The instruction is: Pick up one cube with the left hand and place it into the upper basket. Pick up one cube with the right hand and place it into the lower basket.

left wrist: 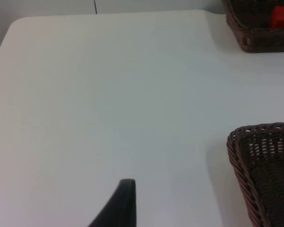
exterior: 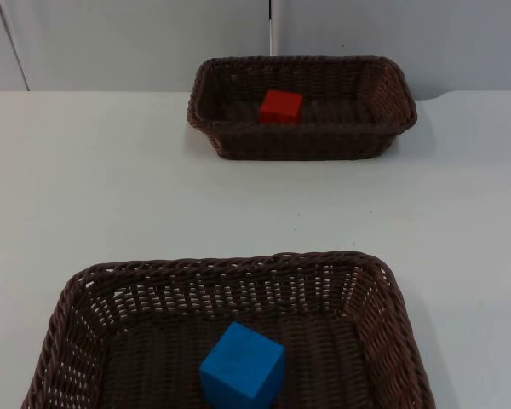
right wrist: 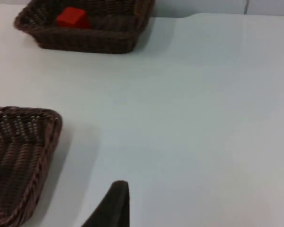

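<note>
The red cube (exterior: pixel 281 106) lies inside the upper basket (exterior: pixel 302 145) by the partition wall (exterior: pixel 136 43); the blue cube (exterior: pixel 243 366) sits in the lower basket (exterior: pixel 238 273), well apart. Both arms wait over the table (exterior: pixel 85 187) beside the lower basket.

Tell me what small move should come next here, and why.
Probably none beyond both arms resting: the red cube already lies in the upper basket and the blue cube in the lower basket. No cube is left on the table.
</note>
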Controlling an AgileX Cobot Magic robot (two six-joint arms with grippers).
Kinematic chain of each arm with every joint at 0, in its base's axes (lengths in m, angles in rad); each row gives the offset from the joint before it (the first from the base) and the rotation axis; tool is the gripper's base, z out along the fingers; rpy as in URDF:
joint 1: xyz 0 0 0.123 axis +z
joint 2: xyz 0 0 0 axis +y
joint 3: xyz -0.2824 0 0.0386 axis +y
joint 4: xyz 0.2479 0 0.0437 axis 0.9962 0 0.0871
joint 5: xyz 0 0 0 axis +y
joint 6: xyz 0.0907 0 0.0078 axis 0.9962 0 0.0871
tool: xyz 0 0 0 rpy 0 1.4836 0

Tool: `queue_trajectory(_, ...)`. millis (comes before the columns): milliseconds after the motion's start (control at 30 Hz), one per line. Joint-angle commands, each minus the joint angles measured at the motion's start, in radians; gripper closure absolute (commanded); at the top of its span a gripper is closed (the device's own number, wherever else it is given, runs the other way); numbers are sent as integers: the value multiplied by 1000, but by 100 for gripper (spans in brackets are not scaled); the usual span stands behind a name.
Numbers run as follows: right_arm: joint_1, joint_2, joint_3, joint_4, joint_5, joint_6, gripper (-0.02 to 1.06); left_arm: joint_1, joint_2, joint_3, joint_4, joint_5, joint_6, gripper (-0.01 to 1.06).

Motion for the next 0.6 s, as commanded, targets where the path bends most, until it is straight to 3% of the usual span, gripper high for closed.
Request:
queue_trajectory(0, -31, -4, 5, 2, -3, 1, -1, 2, -4, 5, 2, 2, -7, 0)
queue_trajectory(300, -155, -4, 5, 2, -3, 1, -1, 2, -4, 5, 2, 2, -7, 0)
queue_trajectory(567, -194, -4, 5, 2, -3, 1, -1, 2, -4, 5, 2, 2, -7, 0)
